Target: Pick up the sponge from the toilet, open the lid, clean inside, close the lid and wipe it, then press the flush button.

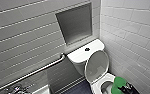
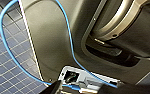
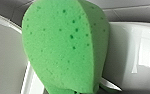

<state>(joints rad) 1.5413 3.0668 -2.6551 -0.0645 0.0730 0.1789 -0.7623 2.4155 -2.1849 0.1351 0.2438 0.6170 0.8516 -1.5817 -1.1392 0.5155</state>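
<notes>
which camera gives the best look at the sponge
The right wrist view: the sponge is close up, pores visible. The head view has it small, by the toilet. The left wrist view faces floor tiles.

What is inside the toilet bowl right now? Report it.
With the lid raised, the bowl shows a grey inner wall on its left. The green sponge hangs over the rest, hiding the bottom and any water beneath it.

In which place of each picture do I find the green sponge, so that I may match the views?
Head view: sponge at the lower right, above the toilet bowl.
Left wrist view: a blue cable in front of tiled floor.
Right wrist view: sponge large in the middle.
Shared landmark: the white toilet beside the sponge.
</notes>
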